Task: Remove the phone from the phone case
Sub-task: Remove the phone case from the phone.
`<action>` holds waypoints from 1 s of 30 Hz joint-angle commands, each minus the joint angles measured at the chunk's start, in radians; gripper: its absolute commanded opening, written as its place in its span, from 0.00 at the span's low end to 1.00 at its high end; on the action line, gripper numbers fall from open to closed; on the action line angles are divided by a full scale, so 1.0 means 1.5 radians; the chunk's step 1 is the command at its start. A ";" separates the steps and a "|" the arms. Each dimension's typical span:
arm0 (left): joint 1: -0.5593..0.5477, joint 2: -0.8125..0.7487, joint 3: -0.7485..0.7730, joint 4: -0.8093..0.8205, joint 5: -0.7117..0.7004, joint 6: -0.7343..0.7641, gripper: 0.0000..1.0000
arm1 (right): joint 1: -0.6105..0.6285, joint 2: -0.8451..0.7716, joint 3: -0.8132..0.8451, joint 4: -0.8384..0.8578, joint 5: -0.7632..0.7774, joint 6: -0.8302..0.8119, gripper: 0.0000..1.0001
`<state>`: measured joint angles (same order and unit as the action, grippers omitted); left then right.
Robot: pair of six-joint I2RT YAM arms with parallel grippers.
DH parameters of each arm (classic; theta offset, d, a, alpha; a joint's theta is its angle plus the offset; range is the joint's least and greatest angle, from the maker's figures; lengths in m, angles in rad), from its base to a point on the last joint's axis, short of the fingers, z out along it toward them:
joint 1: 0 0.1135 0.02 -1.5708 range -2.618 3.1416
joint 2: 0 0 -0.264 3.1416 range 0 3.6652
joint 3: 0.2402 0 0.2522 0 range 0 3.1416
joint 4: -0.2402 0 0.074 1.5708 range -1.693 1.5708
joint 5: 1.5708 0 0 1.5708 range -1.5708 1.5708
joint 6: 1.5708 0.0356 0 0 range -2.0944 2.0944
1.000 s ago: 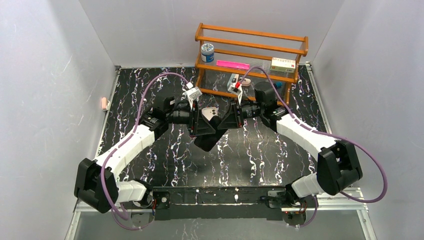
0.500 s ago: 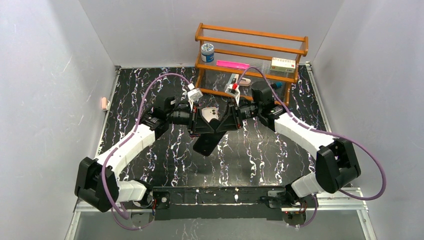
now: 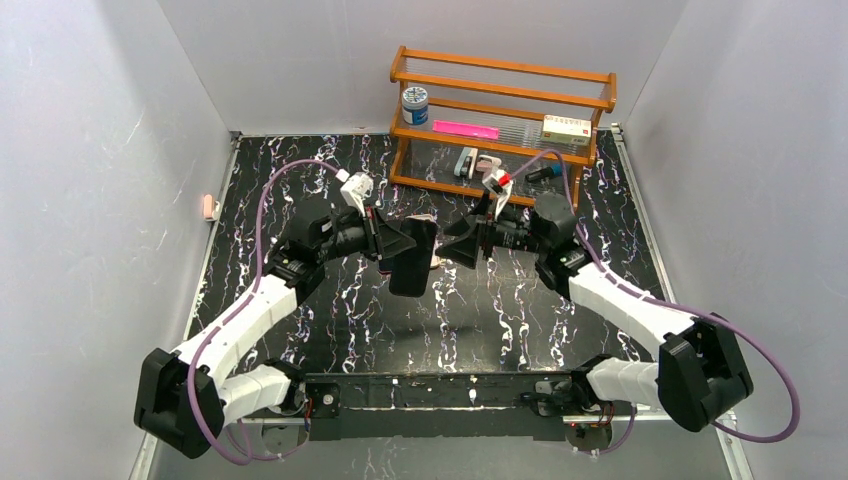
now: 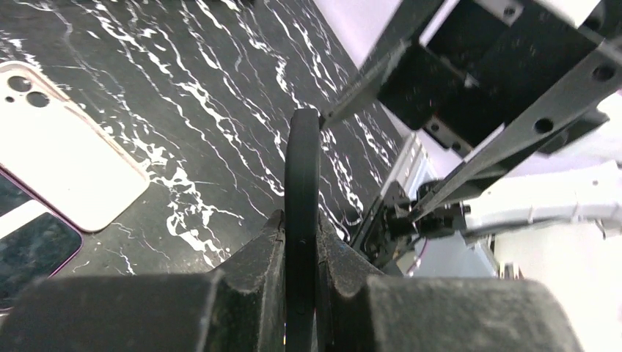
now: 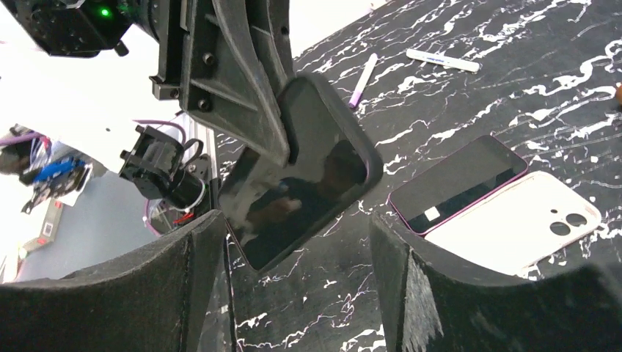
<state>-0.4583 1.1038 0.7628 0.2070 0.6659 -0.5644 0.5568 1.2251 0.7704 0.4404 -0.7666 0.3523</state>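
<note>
Though not yet stripped of case (image 5: 371,166), logged phone (image 5: 293,192) nipped edge-on in firmly closed left gripper (image 3: 404,241), lifted above table (image 3: 500,312) to turn screen toward right gripper (image 3: 450,244); found latter gaping wide, empty, just beside, probably readied to pry.

Both arms reach inward from their bases, elbows bent outward, wrists turned toward each other. The left hand (image 3: 398,240) pinches a black phone (image 3: 412,268) edge-on between closed fingers. The right hand (image 3: 458,245) faces it, fingers spread wide.
</note>
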 commanded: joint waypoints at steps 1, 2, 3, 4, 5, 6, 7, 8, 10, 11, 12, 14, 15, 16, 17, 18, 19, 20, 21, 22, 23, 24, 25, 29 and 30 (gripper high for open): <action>0.007 -0.049 -0.043 0.114 -0.098 -0.103 0.00 | 0.001 -0.010 -0.091 0.265 0.074 0.112 0.78; 0.007 -0.053 -0.051 0.131 -0.111 -0.117 0.00 | 0.000 -0.003 -0.098 0.284 0.062 0.122 0.78; 0.007 -0.055 -0.060 0.150 -0.120 -0.132 0.00 | 0.001 0.004 -0.099 0.290 0.045 0.124 0.78; 0.007 -0.058 -0.070 0.177 -0.126 -0.153 0.00 | 0.001 0.015 -0.096 0.287 0.021 0.125 0.78; 0.008 -0.060 -0.083 0.211 -0.132 -0.176 0.00 | 0.001 0.026 -0.092 0.281 0.002 0.131 0.77; 0.008 -0.062 -0.093 0.239 -0.138 -0.195 0.00 | 0.001 0.037 -0.091 0.280 -0.007 0.142 0.76; 0.008 -0.062 -0.099 0.257 -0.149 -0.215 0.00 | 0.001 0.047 -0.091 0.288 -0.021 0.154 0.75; 0.008 -0.061 -0.102 0.266 -0.159 -0.229 0.00 | 0.001 0.056 -0.094 0.301 -0.035 0.168 0.74; 0.008 -0.055 -0.107 0.285 -0.175 -0.259 0.00 | 0.000 0.074 -0.104 0.347 -0.065 0.198 0.71; 0.008 -0.054 -0.112 0.300 -0.182 -0.274 0.00 | 0.000 0.082 -0.106 0.362 -0.079 0.209 0.69; 0.008 -0.053 -0.118 0.317 -0.188 -0.291 0.00 | 0.001 0.089 -0.106 0.371 -0.093 0.218 0.67; 0.008 -0.053 -0.127 0.348 -0.196 -0.321 0.00 | 0.001 0.106 -0.101 0.382 -0.120 0.232 0.64; 0.008 -0.054 -0.130 0.362 -0.201 -0.331 0.00 | 0.001 0.113 -0.100 0.390 -0.131 0.240 0.62; 0.008 -0.056 -0.135 0.367 -0.207 -0.339 0.00 | 0.000 0.121 -0.099 0.399 -0.140 0.249 0.62; 0.008 -0.058 -0.138 0.373 -0.212 -0.344 0.00 | 0.001 0.126 -0.098 0.407 -0.148 0.254 0.61; 0.008 -0.060 -0.141 0.378 -0.217 -0.349 0.00 | 0.001 0.129 -0.098 0.413 -0.154 0.257 0.60; 0.008 -0.062 -0.144 0.381 -0.221 -0.353 0.00 | 0.001 0.131 -0.098 0.417 -0.159 0.259 0.59; 0.008 -0.064 -0.147 0.386 -0.224 -0.361 0.00 | 0.001 0.133 -0.098 0.420 -0.165 0.259 0.59; 0.008 -0.065 -0.152 0.393 -0.227 -0.368 0.00 | 0.000 0.135 -0.098 0.420 -0.168 0.259 0.58; 0.008 -0.066 -0.157 0.404 -0.230 -0.377 0.00 | 0.001 0.136 -0.098 0.420 -0.171 0.259 0.57; 0.008 -0.067 -0.163 0.417 -0.233 -0.388 0.00 | 0.001 0.139 -0.098 0.421 -0.174 0.258 0.57; 0.008 -0.067 -0.169 0.429 -0.235 -0.396 0.00 | 0.000 0.141 -0.098 0.421 -0.176 0.258 0.56; 0.008 -0.066 -0.173 0.440 -0.237 -0.406 0.00 | 0.001 0.143 -0.098 0.425 -0.180 0.259 0.55; 0.008 -0.055 -0.184 0.478 -0.230 -0.439 0.00 | 0.001 0.152 -0.097 0.453 -0.189 0.273 0.50; 0.008 -0.054 -0.186 0.485 -0.228 -0.444 0.00 | 0.001 0.154 -0.097 0.466 -0.193 0.280 0.49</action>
<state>-0.4515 1.0439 0.4820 0.7792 0.3386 -1.1553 0.5568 1.4433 0.6205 1.0279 -1.0138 0.7425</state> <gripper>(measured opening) 0.106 0.510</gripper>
